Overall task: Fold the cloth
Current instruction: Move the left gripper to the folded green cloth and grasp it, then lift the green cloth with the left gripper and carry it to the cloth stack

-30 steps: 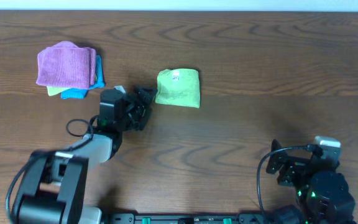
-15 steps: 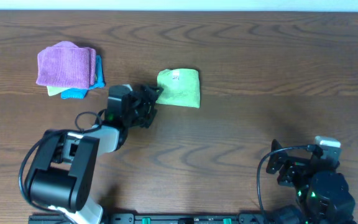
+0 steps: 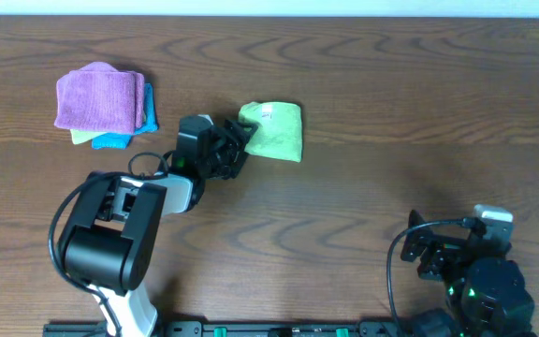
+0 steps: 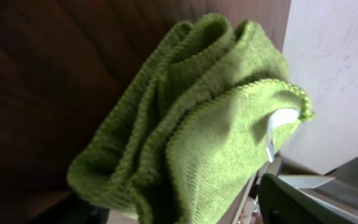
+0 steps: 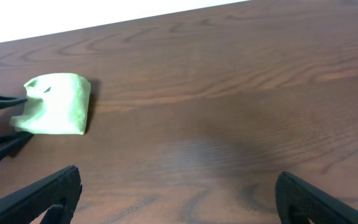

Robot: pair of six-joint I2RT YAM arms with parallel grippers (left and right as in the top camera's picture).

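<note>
Lime-green cloth (image 3: 277, 131) lies on the brown wooden table (image 3: 391, 94), a little left of centre and toward the far edge, folded into a small thick packet. Its white tag (image 3: 266, 113) faces up near the far edge. The left side of the packet looks rumpled and pushed in, and the right side lies flat and square

Left gripper (image 3: 240, 140) is at the cloth's left edge, with the arm reaching in from the near left. From the right wrist camera its two fingers (image 5: 2, 99) stand apart, one at the cloth's far-left corner and one at its near-left corner, with the cloth edge between the tips. The left wrist camera is filled by bunched green layers very close up, tag at the right. Cannot tell whether the jaws pinch the cloth or only bracket it

Right gripper (image 5: 178, 177) is released, fingers spread wide at the bottom corners of its own view, only bare table between them. Right arm (image 3: 475, 281) sits at the near right corner, well apart from the cloth

Far left there is a stack: purple cloth (image 3: 96, 96) on top, teal cloth (image 3: 120, 140) poking out beneath it, with a pale green strip under both. The stack is apart from the lime-green cloth and touched by neither gripper
</note>
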